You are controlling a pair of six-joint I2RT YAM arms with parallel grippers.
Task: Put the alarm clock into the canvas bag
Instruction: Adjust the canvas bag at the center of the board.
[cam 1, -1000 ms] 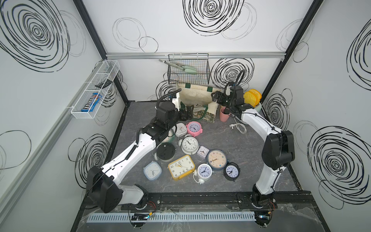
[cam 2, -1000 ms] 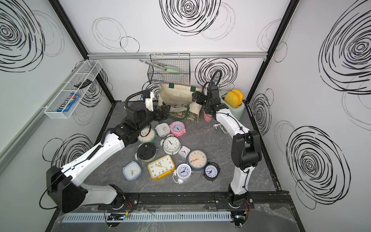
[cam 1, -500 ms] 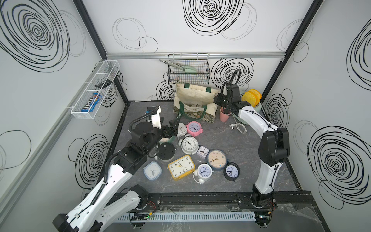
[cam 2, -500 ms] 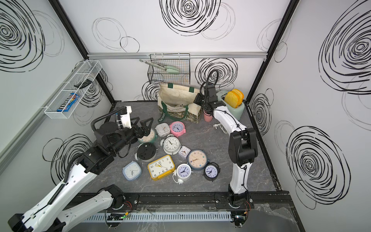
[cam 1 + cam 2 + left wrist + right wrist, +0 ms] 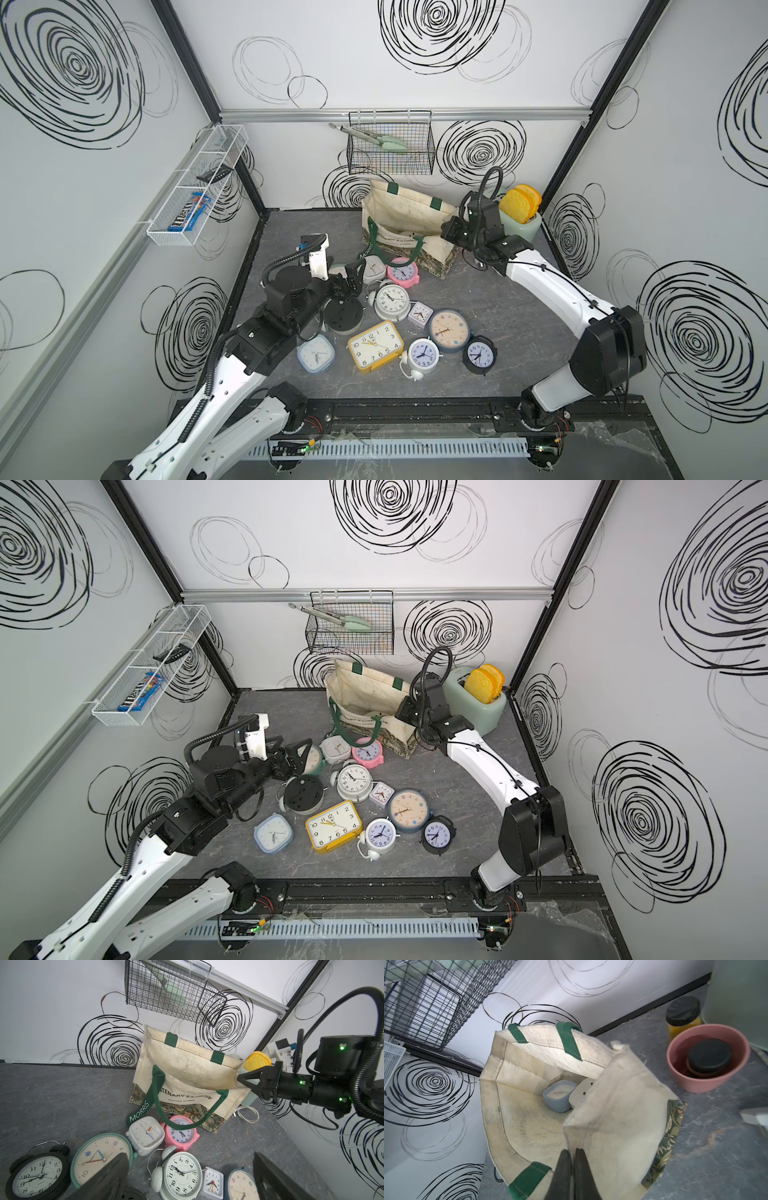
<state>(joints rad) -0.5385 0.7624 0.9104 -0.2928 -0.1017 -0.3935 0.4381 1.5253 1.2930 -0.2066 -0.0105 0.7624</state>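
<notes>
The right hand (image 5: 572,1152), clamped on the rim of the cream boxy canvas bag (image 5: 187,1068), holds its mouth open for loading, while the open left hand (image 5: 190,1156) hovers to the left of the white twin-bell alarm clock (image 5: 182,1175) on the grey tabletop (image 5: 62,1095).

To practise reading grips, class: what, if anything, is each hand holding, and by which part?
The right hand pinches the canvas bag by its top rim. The left hand is open, holding nothing.
</notes>
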